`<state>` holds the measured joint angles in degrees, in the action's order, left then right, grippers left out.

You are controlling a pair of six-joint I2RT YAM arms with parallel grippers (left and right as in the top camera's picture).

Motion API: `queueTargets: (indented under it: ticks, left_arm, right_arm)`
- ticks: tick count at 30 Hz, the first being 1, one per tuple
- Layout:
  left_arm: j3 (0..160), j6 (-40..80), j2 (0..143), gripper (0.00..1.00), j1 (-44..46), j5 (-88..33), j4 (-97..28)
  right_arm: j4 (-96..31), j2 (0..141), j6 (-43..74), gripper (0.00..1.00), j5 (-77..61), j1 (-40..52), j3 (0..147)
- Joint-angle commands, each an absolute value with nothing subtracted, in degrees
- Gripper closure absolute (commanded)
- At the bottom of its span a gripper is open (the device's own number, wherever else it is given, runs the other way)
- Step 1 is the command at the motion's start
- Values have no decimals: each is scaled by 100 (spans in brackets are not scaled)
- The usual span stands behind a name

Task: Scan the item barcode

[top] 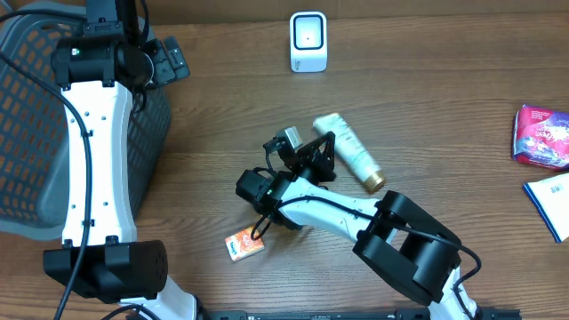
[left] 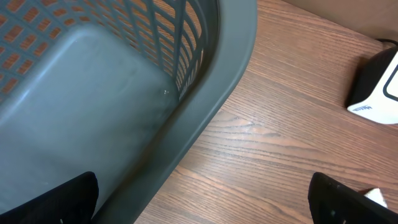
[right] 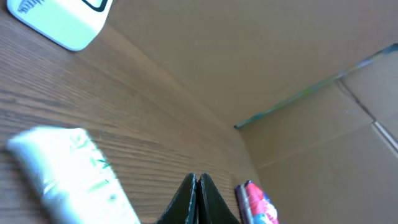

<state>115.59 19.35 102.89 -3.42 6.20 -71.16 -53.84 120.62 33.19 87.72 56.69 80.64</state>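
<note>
— Left claw (top: 169, 59) first: how does it stand?
— Wide apart, gripping nothing. Its own camera shows its dark fingers (left: 59, 199) at the bottom corners, over the rim of the grey basket (left: 211, 87). That view shows the basket's smooth floor.
— Any writing on the table?
— An orange packet (top: 244, 244) lies near the front edge, seen only from overhead, its print too small to read. The white scanner (top: 308, 42) stands at the back. The wrist views catch blue lettering on its side, but it is cut off and blurred.
— And the right claw (right: 198, 199)?
— Pressed shut, empty, its tips meeting in a point.
— Where is the tube (top: 348, 151)?
— Flat on the table at the centre, white with a gold cap, just beside the right claw's tips. I cannot tell if they touch. Its green print is smeared in the right wrist view.
— Further right?
— A pink pack (top: 542, 135) with unreadable print, then a blue-and-white pack (top: 551, 204) at the edge. The right wrist view shows a cardboard wall (right: 249, 56) behind the table.
</note>
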Motion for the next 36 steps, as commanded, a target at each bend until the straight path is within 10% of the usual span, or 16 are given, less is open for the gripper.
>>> queueTargets:
  ticks: [1, 4, 8, 15, 36]
  left_arm:
    - [11555, 1931, 10355, 0, -336, 593, -7137]
    - [11555, 1931, 10355, 0, -336, 593, -7137]
    - [11555, 1931, 10355, 0, -336, 596, -7135]
    - [11555, 1931, 10355, 0, -336, 596, -7135]
    - [11555, 1931, 10355, 0, -331, 593, -7137]
  right_arm:
    - [-5354, 12001, 3120, 96, 9008, 5531, 8630]
    - [-5341, 12001, 3096, 96, 9008, 5465, 9035]
    - [-5273, 12001, 3079, 0, 8473, 5470, 9262]
    - [-6401, 12001, 3511, 0, 4904, 5393, 9271]
    - [-7579, 11893, 926, 0, 943, 3041, 9262]
